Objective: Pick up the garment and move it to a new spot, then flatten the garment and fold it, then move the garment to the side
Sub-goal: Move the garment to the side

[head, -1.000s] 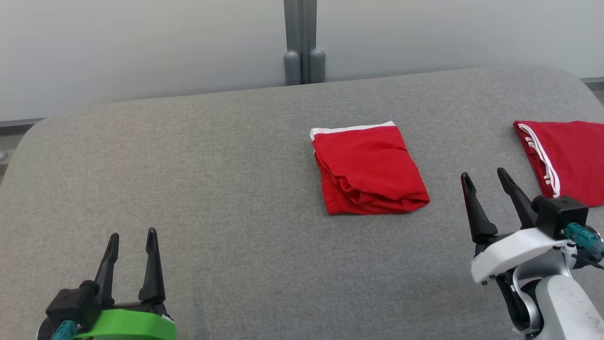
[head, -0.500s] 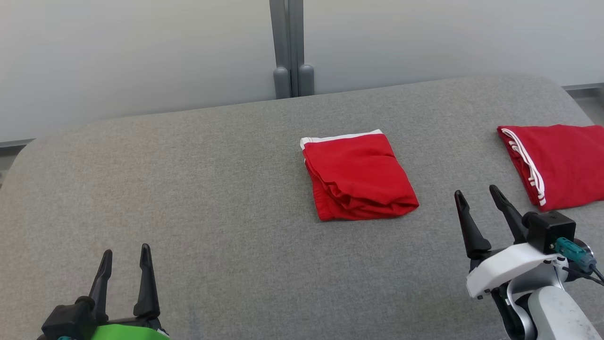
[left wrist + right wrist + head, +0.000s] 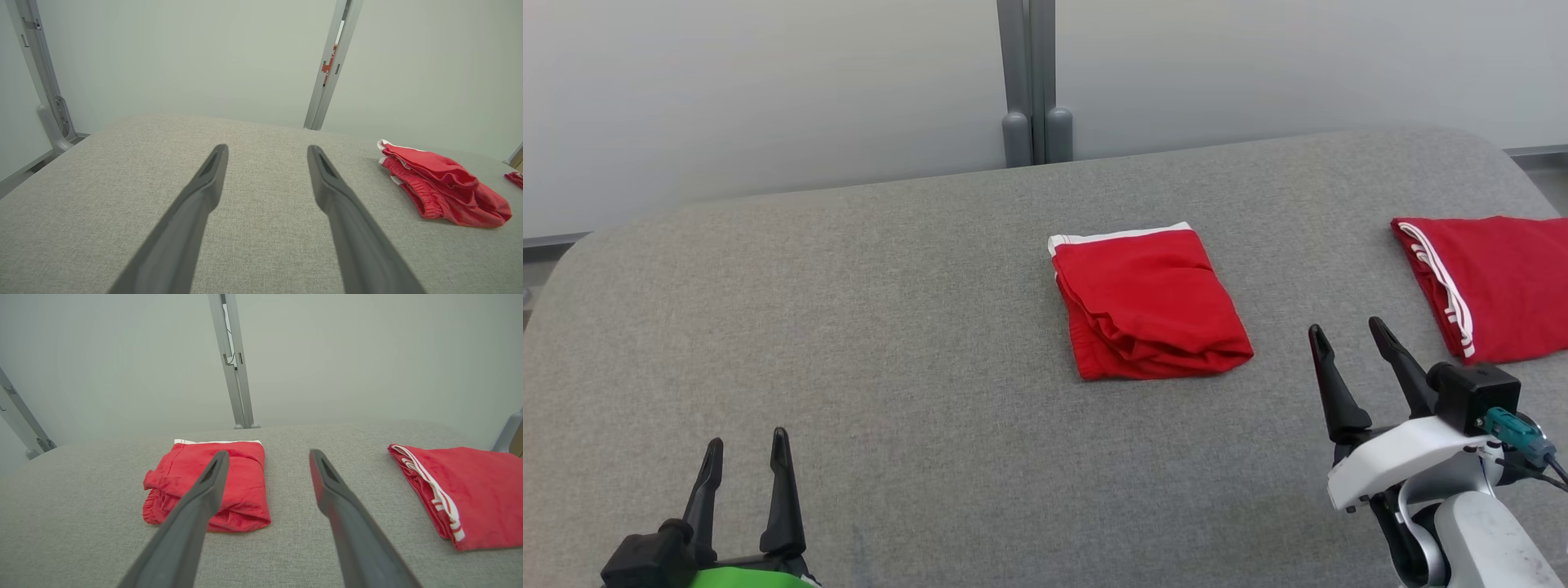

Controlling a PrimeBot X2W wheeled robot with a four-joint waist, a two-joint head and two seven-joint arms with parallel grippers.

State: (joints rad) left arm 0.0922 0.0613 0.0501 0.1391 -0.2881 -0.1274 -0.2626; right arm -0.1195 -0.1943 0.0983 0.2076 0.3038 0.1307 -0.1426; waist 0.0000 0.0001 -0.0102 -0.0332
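I'm looking over grey fabric counter [image 3: 849, 327]; grey post [image 3: 1029, 73] standing behind it against pale wall [image 3: 768, 82], striped red cloth [image 3: 1503, 278] lying far right.

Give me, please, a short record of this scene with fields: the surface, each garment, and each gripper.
surface: grey fabric-covered table
middle garment: red with a white band, folded, lying near the table's centre
right garment: red with white stripes, folded, at the table's right side
left gripper: open, empty, over bare table
right gripper: open, empty, nearer the robot than both garments, touching neither
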